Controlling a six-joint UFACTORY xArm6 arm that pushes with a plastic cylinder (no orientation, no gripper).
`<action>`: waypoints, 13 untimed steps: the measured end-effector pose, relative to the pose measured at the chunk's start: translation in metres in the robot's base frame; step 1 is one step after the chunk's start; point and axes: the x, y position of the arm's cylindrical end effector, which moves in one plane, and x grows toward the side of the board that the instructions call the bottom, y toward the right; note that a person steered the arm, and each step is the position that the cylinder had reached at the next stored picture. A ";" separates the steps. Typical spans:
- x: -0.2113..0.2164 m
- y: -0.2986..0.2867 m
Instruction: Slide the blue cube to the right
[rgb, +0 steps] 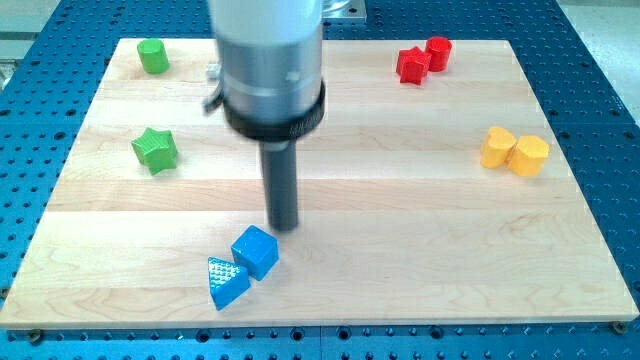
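The blue cube (255, 251) lies near the view's bottom, left of centre, touching a blue triangular block (226, 281) at its lower left. My tip (285, 226) rests on the board just above and slightly right of the blue cube, very close to it; I cannot tell whether it touches. The rod rises from there to a wide grey and black arm body that hides part of the upper board.
A green star (155, 149) lies at the left. A green cylinder (152, 56) sits at the top left corner. Two red blocks (422, 58) lie at the top right. Two yellow blocks (515, 150) lie at the right edge. The wooden board (420, 260) lies on a blue perforated table.
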 end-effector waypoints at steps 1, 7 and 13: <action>0.043 -0.036; 0.056 -0.009; 0.076 -0.034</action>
